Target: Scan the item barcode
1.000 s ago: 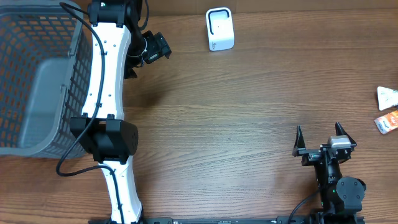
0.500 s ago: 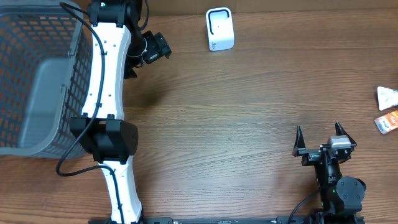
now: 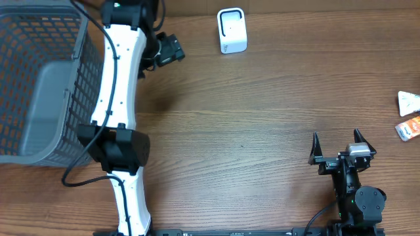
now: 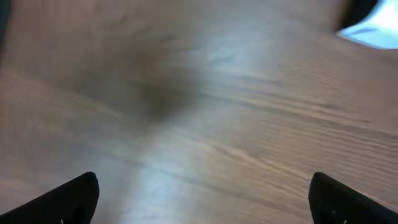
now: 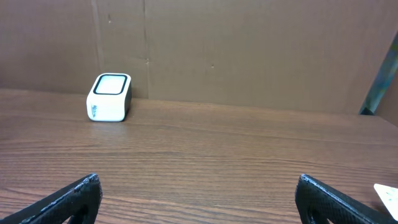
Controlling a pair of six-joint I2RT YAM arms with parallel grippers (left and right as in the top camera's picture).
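Observation:
A white barcode scanner (image 3: 231,31) stands at the back of the wooden table, also in the right wrist view as the scanner (image 5: 109,98). Two packets lie at the right edge: a white one (image 3: 408,101) and an orange one (image 3: 408,128). My left gripper (image 4: 202,205) is open over bare wood, its view blurred. The left wrist (image 3: 165,50) hangs left of the scanner. My right gripper (image 3: 338,141) sits open at the front right, nothing between its fingers (image 5: 81,194).
A grey mesh basket (image 3: 39,85) fills the left side of the table, beside the left arm (image 3: 115,92). A brown cardboard wall (image 5: 249,50) backs the table behind the scanner.
The left arm has swung slightly to the right, carrying its wrist closer to the scanner. The right arm has not moved.

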